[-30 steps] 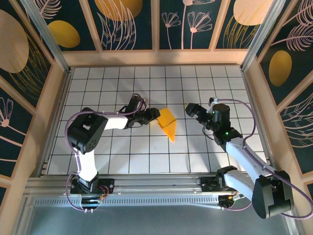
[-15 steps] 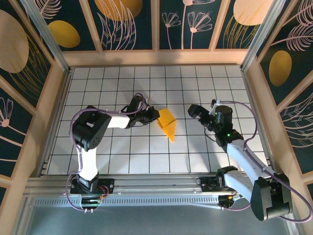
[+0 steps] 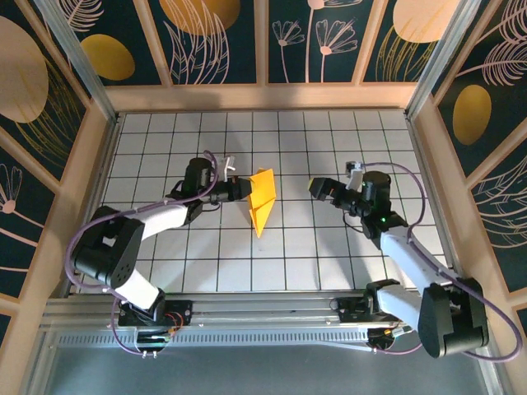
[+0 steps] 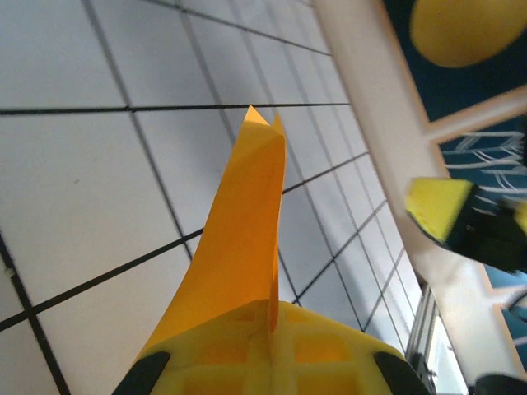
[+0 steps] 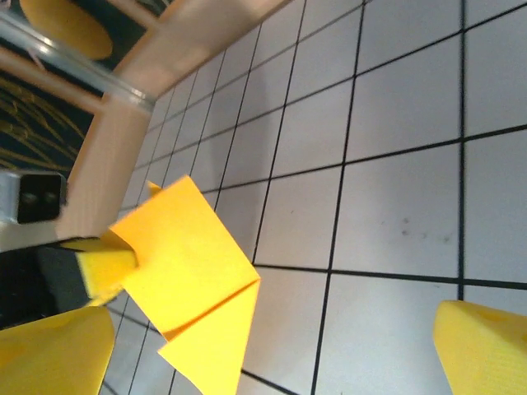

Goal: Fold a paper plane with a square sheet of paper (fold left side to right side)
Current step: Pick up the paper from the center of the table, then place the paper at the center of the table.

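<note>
Orange-yellow paper plane [image 3: 262, 200] is pinched at its left edge by the left gripper [image 3: 244, 190], jaws squeezed tight on it, roughly mid-table [image 3: 329, 247] over the white grid. It looks lifted off the tiles, though that's hard to call. The right gripper [image 3: 319, 189] sits near its right side, fingers spread wide, holding nothing.

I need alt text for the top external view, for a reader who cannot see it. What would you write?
The left gripper, shut, pinches the folded orange-yellow paper by its left edge over a white gridded table. The right gripper, open, points at the paper from the right without touching it.
</note>
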Tool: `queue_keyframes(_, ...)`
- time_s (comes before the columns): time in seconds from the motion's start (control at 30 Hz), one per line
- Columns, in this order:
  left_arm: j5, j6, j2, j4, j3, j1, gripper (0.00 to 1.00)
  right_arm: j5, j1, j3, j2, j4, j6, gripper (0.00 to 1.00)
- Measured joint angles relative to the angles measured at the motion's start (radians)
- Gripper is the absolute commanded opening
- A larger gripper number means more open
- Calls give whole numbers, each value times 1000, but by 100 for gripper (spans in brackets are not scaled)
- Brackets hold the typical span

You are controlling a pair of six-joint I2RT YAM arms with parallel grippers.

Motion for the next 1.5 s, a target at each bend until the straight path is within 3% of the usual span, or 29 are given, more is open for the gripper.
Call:
queue_keyframes(0.3,129,107,-94,6,-45,4,0,-218,53,5,188,68,-126,99)
queue_keyframes(0.6,161,126,-116,11,-55,5,0,-322,140,5,333,200,-164,99)
queue_keyframes(0.93,175,127,-121,13,-61,5,0,-386,157,0,430,356,-163,99)
queue_keyframes(1.2,177,127,-121,31,-66,5,0,-422,186,1,474,389,-164,89)
queue_keyframes(1.5,172,127,-106,31,-66,5,0,-465,217,67,502,388,-160,69)
